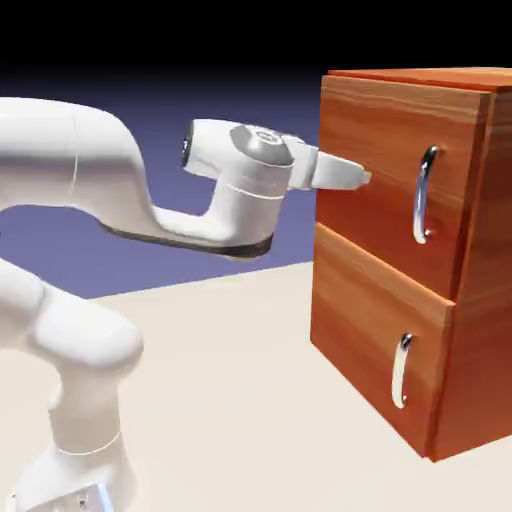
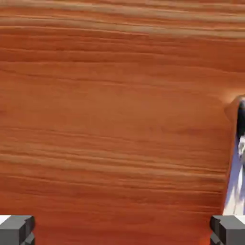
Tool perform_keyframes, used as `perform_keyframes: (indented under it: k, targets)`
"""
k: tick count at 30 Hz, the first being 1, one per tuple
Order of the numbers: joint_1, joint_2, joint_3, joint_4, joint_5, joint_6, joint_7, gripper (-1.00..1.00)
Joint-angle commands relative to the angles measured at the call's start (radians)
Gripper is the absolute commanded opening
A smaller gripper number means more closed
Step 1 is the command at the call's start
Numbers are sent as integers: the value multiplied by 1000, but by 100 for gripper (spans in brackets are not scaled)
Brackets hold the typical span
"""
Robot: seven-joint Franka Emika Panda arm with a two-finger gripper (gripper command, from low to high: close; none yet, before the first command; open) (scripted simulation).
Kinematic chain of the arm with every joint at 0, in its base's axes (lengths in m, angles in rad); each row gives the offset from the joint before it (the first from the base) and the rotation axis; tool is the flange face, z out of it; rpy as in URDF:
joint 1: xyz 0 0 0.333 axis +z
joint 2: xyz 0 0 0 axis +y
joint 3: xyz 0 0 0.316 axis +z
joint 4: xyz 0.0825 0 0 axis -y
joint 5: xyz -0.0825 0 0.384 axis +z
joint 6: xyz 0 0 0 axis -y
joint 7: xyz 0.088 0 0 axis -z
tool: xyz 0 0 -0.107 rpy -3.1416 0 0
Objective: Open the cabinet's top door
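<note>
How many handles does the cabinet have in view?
2. One handle is on the upper door, the other handle on the lower door. The cabinet's faces turned away from both cameras can't be checked.

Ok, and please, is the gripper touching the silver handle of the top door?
Apart. In the exterior view, the gripper's tip ends short of the upper handle, with a strip of wood visible between them.

I see reddish-brown wood grain on the cabinet (image 1: 335, 290), streaked paler orange across the top door (image 1: 375, 140) and the lower door (image 1: 355, 300). Both doors' handles, the upper (image 1: 421, 200) and the lower (image 1: 400, 372), shine silver. My arm (image 1: 110, 160) is white, the surface (image 1: 220, 400) cream.
</note>
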Motion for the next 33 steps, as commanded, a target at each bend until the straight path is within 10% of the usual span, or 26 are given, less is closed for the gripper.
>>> perform_keyframes:
  k: [1,26,27,33]
  targets:
    - [14,-6,-16,7,-44,-2,32,100]
    - [454,-52,-428,271,-888,-64,659,100]
    - [454,-52,-428,271,-888,-64,659,-100]
    - [273,-38,-293,131,-799,-148,654,-100]
